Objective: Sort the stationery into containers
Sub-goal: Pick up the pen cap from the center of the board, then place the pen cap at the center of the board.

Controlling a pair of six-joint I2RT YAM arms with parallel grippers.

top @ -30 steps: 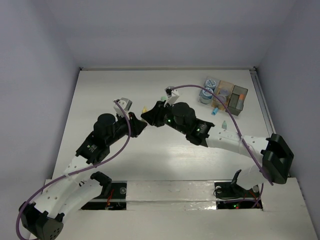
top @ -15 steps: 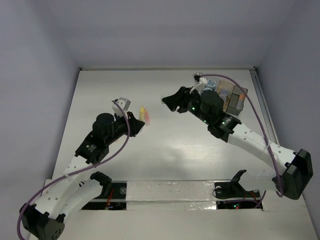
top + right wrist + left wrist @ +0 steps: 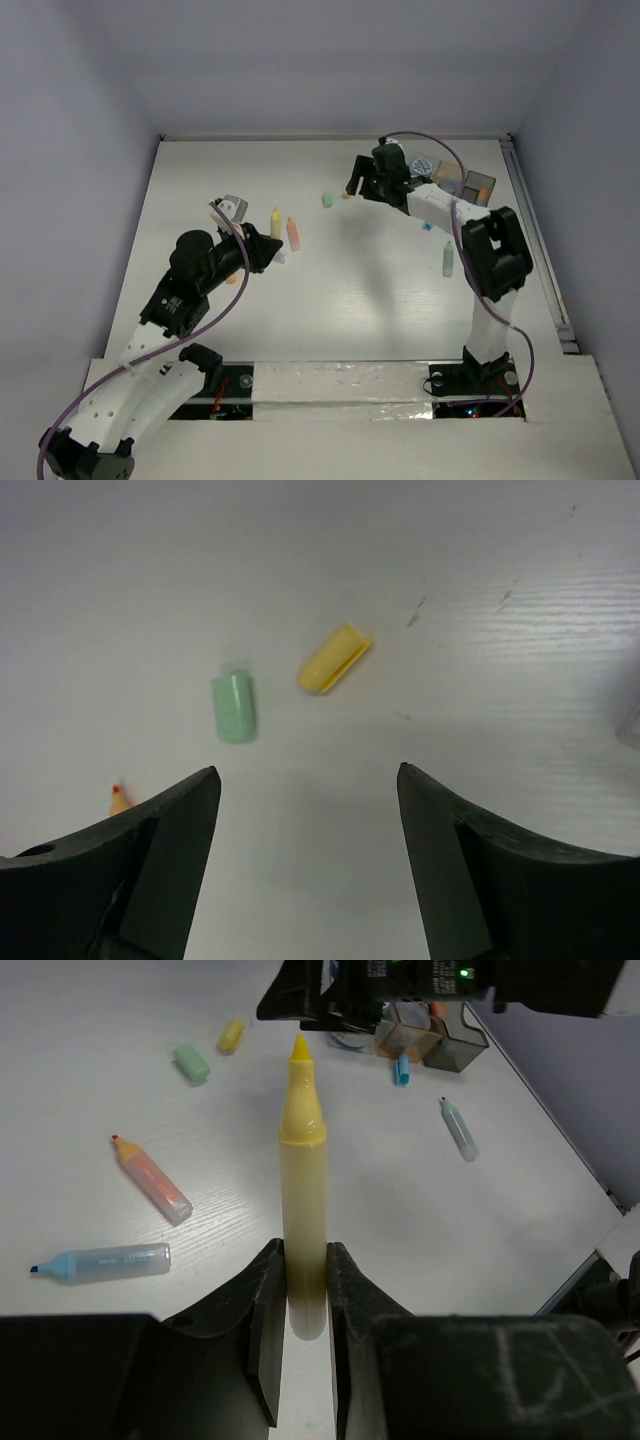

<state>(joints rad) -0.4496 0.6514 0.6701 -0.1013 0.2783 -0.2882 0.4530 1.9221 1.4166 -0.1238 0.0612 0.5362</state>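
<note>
Left claw: jaws closed tight on the barrel of the yellow marker, with the tip pointing toward the far edge. It sits in the left half of the worktop, about mid-depth. The marker is well clear of the surface.

Blue marker: lying flat just beside that claw.

Orange marker: lying flat a little farther out, apart from the blue one.

Green cap: lying loose near the middle, toward the far edge.

Yellow cap: just right of the green cap, not touching it.

Right claw: jaws spread wide with nothing between them. It hangs over the two caps, and its wrist view shows both in the gap ahead of the fingers.

Roll: blue-white patterned, near the far right corner and partly behind the right arm.

Amber box and grey box: side by side in the far right corner, amber on the left. I cannot make out their contents.

Blue bit: on the worktop just nearer than the boxes.

Pale marker: lying nearer again, toward the right edge.
</note>
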